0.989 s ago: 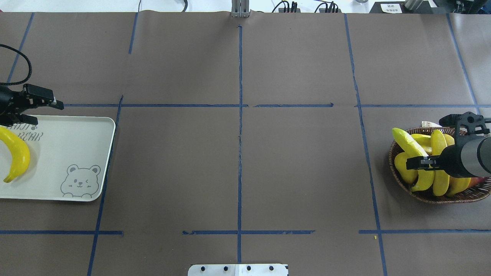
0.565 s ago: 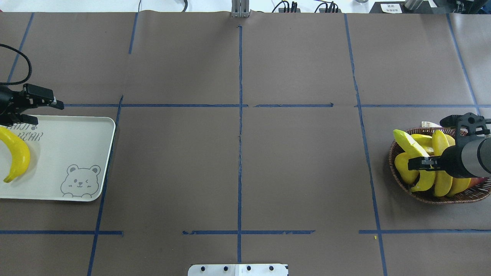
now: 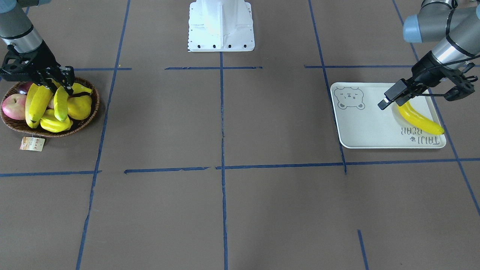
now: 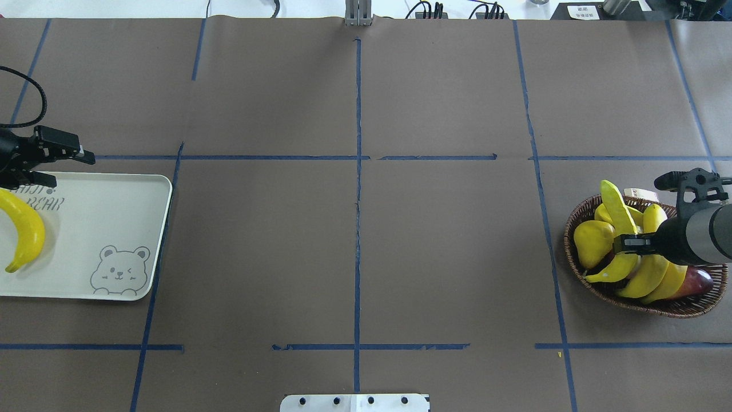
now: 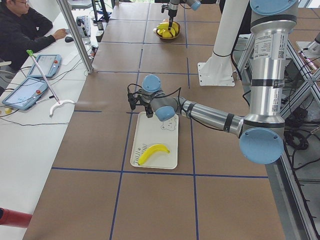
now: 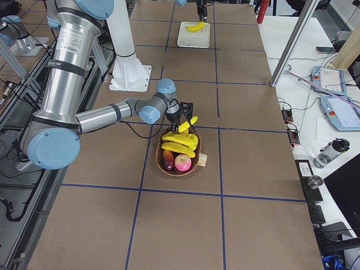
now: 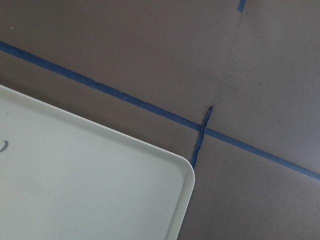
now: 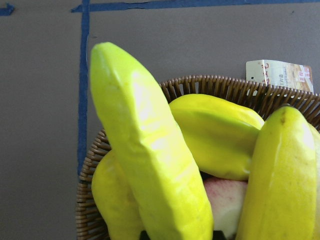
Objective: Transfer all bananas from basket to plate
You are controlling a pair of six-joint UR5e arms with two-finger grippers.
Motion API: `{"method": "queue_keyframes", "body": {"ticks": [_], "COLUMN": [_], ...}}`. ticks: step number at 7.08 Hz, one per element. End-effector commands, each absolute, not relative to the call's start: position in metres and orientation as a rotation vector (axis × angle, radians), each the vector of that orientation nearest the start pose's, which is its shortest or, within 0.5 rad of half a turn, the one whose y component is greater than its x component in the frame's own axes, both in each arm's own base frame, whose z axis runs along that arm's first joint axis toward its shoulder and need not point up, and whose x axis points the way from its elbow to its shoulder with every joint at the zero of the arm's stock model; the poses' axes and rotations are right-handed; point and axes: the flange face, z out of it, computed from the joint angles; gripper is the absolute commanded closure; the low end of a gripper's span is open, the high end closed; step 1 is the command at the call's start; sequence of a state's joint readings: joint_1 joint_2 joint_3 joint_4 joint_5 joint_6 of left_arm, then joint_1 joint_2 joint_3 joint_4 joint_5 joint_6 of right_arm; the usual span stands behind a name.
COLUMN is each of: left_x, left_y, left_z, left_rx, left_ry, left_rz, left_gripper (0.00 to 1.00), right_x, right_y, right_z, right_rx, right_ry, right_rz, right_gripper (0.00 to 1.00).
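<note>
Calling this about a quarter done, judging by how things lie. The first banana (image 4: pixel 26 229) is flat on the plate (image 4: pixel 114 194), at the lettered end away from the bear drawing. The rest of the bananas are over in the basket (image 4: pixel 663 311), well apart at the other end of the table.

The right gripper (image 4: pixel 626 243) is down over the basket and closing around the middle of a second banana (image 4: pixel 613 209). That one is tipped up. One end pokes above the rim on the side away from the robot, and the other end looks to be down among the other fruit. So I'd say the pick is underway but it isn't clear of the basket yet. The right wrist cam has it filling the foreground with the wicker rim right behind.

The left gripper (image 4: pixel 77 151) hangs over the plate's far edge, near the first banana but not touching it, with nothing in it. Its jaws are spread. Its wrist cam only shows a plate corner and tape.

What's left, as I read it, is carrying the second banana across, then the others. I count maybe three more under the arm. They overlap a pear (image 4: pixel 592 243) and an apple (image 3: pixel 13 107), so don't hold me to that number.
</note>
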State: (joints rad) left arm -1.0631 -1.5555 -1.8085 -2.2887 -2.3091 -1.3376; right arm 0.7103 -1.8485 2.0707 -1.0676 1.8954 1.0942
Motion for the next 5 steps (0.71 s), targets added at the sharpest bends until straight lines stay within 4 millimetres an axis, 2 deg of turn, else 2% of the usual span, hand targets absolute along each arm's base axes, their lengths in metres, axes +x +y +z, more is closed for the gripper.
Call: {"method": "queue_keyframes", "body": {"ticks": [1, 3, 5], "left_x": [0.183, 0.182, 0.183], "left_y": [-0.464, -0.464, -0.464], "left_z": [0.463, 0.464, 0.463], "left_rx": [-0.003, -0.004, -0.003], "left_ry": [1.129, 1.128, 1.129], "left_rz": [-0.393, -0.394, -0.393], "left_gripper": [0.00, 0.00, 0.00], "right_x": [-0.228, -0.206, -0.187], "right_y": [-0.345, -0.355, -0.374], "right_z": [0.488, 0.478, 0.448], "right_rx": [0.128, 0.089, 0.036], "right_ry": [-0.788, -0.852, -0.984], "right_rz": [0.120, 0.144, 0.148], "right_gripper": [0.99, 0.99, 0.99]}}
